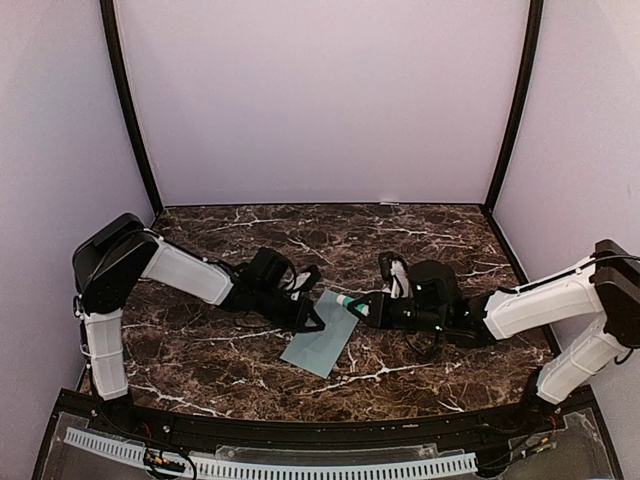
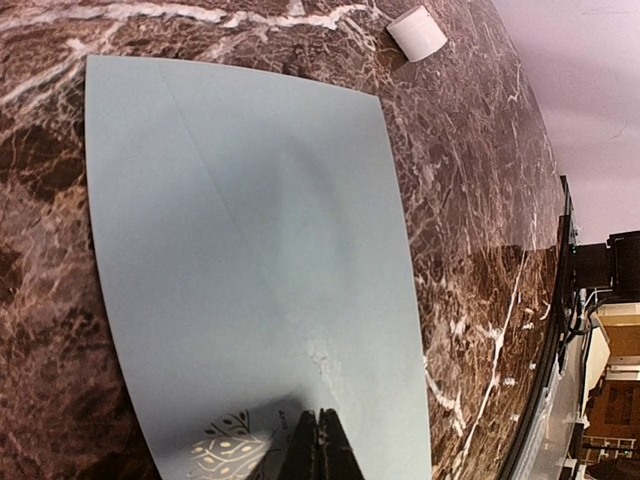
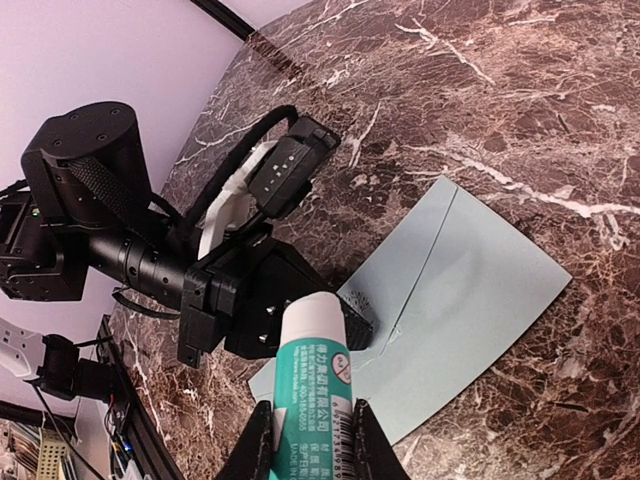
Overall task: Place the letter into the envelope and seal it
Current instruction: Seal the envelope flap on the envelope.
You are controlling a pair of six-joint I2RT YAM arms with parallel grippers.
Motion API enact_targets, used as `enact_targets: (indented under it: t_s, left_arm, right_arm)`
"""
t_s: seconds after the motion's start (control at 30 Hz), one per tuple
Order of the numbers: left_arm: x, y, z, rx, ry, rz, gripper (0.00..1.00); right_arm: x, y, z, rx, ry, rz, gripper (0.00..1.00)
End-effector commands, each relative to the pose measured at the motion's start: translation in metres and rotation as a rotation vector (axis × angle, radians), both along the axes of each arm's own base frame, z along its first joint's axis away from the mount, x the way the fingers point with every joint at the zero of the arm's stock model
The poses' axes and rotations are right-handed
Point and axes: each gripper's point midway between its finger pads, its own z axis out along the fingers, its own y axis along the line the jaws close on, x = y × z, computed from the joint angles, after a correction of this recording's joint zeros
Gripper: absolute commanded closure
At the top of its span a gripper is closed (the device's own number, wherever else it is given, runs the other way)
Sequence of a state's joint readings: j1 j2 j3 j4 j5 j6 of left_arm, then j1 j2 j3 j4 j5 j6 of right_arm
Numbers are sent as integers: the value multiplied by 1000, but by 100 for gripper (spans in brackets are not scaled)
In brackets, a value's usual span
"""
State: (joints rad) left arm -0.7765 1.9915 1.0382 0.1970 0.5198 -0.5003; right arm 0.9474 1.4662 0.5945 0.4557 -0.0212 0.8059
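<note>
Closed left end effector (image 2: 318, 445) rests on the envelope (image 2: 250, 250), flat on the surface (image 1: 430, 240); right end effector (image 3: 312, 440) grips a glue stick (image 3: 315, 360).

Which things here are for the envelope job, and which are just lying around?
For the job: envelope; glue stick held in the right tool; left tool, shut, on the envelope.
Just lying about: small white cap on the table.

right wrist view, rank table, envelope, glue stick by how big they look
1. table
2. envelope
3. glue stick: it sits right at the camera, which makes it look bigger, but it covers less of the view than the envelope.
</note>
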Motion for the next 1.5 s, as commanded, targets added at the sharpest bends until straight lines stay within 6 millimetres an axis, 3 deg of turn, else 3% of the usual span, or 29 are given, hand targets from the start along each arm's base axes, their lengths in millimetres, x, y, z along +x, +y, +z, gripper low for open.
enact_targets:
  t_s: [0.0, 0.27, 1.0, 1.47]
  left_arm:
    - [-34, 26, -30, 120, 78, -43, 100]
    - [-40, 29, -30, 128, 75, -56, 100]
    - [-44, 23, -23, 97, 63, -83, 100]
    - [-46, 22, -23, 96, 62, -87, 100]
  right_arm:
    - [10, 1, 3, 51, -21, -29, 91]
    - [25, 19, -1, 131, -14, -12, 91]
    - [60, 57, -43, 163, 13, 34, 90]
    - [68, 65, -65, 163, 67, 32, 91]
